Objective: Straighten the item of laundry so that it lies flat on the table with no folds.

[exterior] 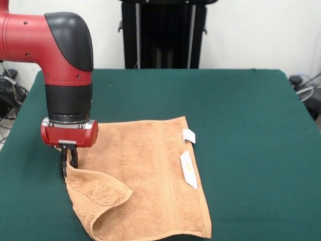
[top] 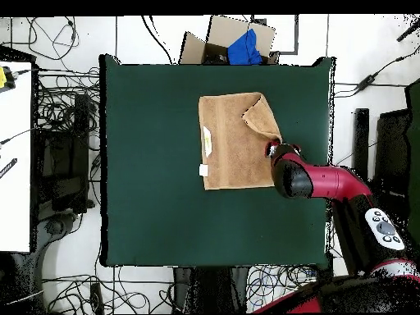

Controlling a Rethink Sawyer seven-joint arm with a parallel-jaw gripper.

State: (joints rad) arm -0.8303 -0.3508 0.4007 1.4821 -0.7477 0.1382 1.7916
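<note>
Green felt table [exterior: 251, 125], towel [exterior: 150, 170] near its front edge, one corner doubled over.
Nearest me-ward fold [exterior: 103, 193] lies atop the cloth; my gripper [exterior: 69, 161] sits at that folded edge, fingers seemingly pinched on it, though the view is poor, so the flap can be drawn outward; white tags [exterior: 188, 160] beyond lie flat.

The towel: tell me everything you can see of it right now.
The towel is light orange-tan terry cloth, roughly square, with a woven border band and two small white tags along one edge. It lies mostly flat on the green table, but one corner is folded over onto the cloth, forming a raised flap. The pincer is down at that folded edge and appears shut on it. Nothing else touches the towel.
</note>
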